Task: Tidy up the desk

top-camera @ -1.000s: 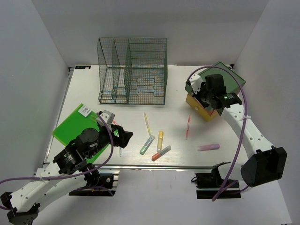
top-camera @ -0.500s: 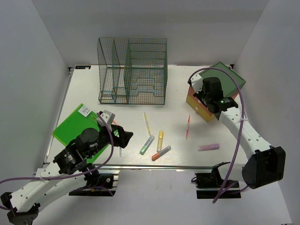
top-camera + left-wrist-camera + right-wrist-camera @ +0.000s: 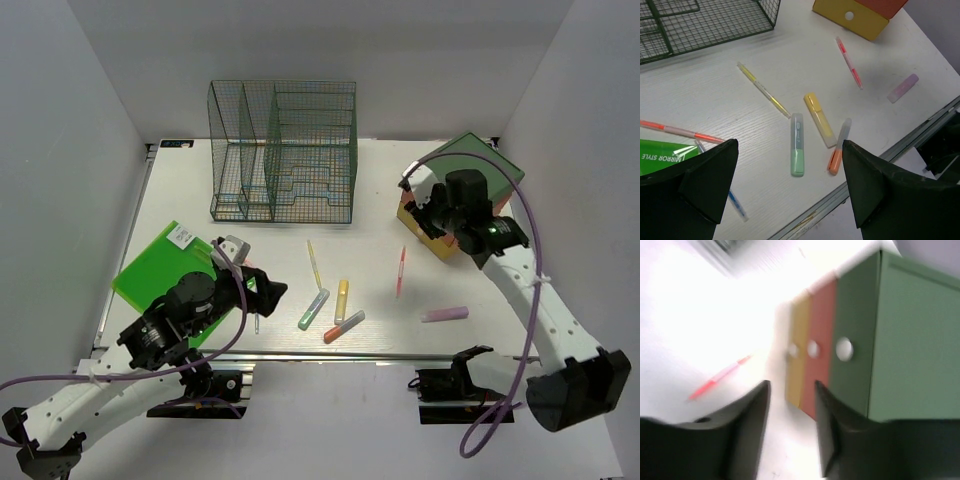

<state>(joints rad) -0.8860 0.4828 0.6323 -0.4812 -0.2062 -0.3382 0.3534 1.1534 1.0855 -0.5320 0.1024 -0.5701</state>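
While neither pincer has anything in it, I read this as a pause between picks in the tidying, with loose pens strewn over the counter. I take the green wire rack as my marker.

The left pincer hovers well in front of the rack's left corner, jaws spread wide and empty, at the edge of the green book. Just beyond it, in front of the rack, a green highlighter, a yellow highlighter and an orange marker lie close together. A thin yellow pen lies a little nearer the rack. Off toward the rack's right, a red pen and a purple highlighter lie apart from that cluster.

Right of the rack, the right pincer sits just off the front of the drawer box. Its jaws are a narrow gap apart with nothing between them, and they face the yellow drawer. The counter is the white top under all of this, with the rack at its far side.

My call for the next move is to lower the left pincer onto the green highlighter. The wrist should turn so the jaws cross the barrel, because the yellow highlighter lies just beside it. I cannot tell whether the right pincer is meant to work the drawer or to go for a pen.
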